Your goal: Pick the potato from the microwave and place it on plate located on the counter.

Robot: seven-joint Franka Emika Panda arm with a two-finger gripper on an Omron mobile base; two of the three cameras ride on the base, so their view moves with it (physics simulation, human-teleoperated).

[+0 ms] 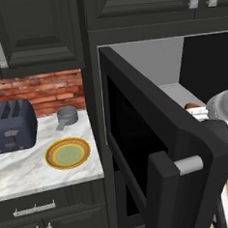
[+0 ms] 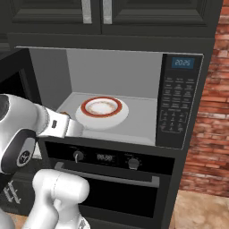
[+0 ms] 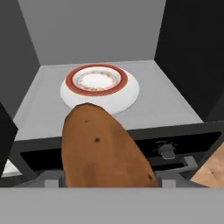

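Gripping the potato (image 3: 103, 153) in the claw (image 3: 107, 181), lump between its jaws, outside the microwave (image 3: 100, 39) opening

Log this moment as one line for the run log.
phase: carry | gripper: shut on potato | position: outside microwave | plate: bare, on counter

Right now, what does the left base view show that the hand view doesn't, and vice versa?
Left base view alone: the yellow-rimmed plate on the marble counter, a dark toaster, a small grey pot, brick backsplash, and the microwave door swung open with its grey handle.

Hand view alone: the potato close up, held in the gripper, and a white red-ringed bowl on the microwave floor, clear of the potato.

Both: the microwave's light grey interior.
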